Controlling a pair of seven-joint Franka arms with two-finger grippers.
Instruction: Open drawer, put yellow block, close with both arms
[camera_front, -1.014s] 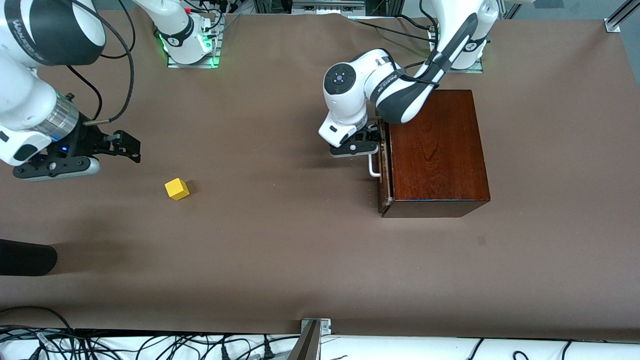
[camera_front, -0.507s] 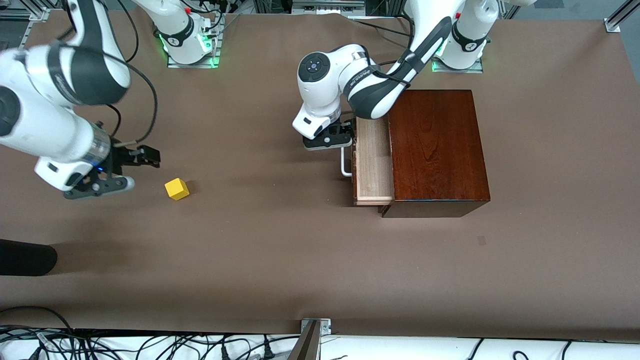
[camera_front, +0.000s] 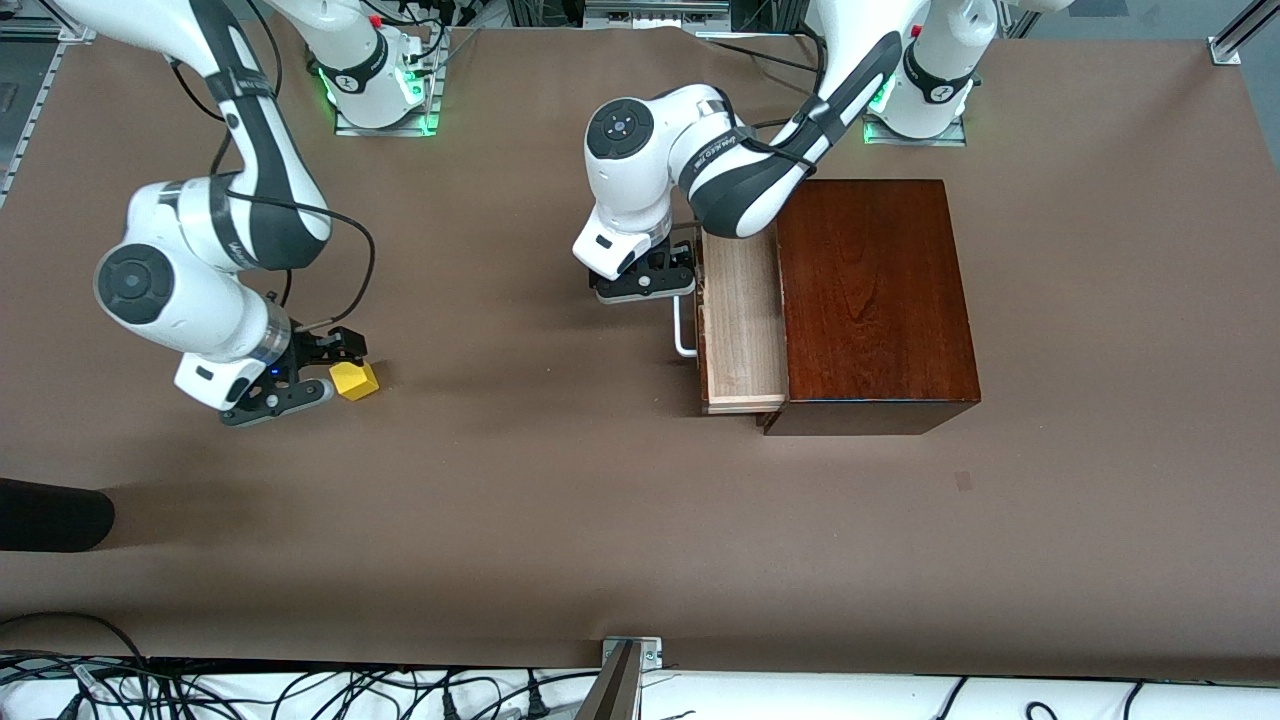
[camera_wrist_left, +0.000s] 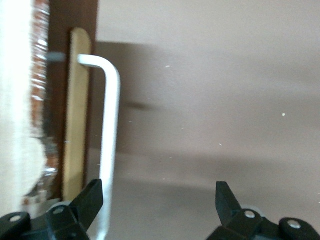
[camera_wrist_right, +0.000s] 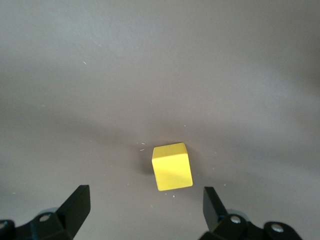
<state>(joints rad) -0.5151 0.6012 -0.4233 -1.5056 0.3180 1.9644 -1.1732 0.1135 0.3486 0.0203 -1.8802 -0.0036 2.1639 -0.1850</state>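
The yellow block (camera_front: 356, 381) (camera_wrist_right: 172, 166) lies on the brown table toward the right arm's end. My right gripper (camera_front: 330, 366) (camera_wrist_right: 146, 195) hangs well above it, open, with the block ahead of its fingertips and not between them. The drawer (camera_front: 742, 318) stands pulled partway out of the reddish-brown wooden box (camera_front: 875, 300), its pale tray showing. My left gripper (camera_front: 668, 272) (camera_wrist_left: 158, 192) is open at the white handle (camera_front: 683, 332) (camera_wrist_left: 110, 130). The bar runs just inside one finger (camera_wrist_left: 90, 200), and the fingers stand wide apart.
A black rounded object (camera_front: 50, 515) lies at the table's edge toward the right arm's end, nearer the front camera than the block. Cables and a metal bracket (camera_front: 630, 652) run along the table's near edge.
The drawer went from shut to pulled partway out as my left gripper drew back toward the right arm's end. My right arm swung over and came partway down, still well above the yellow block.
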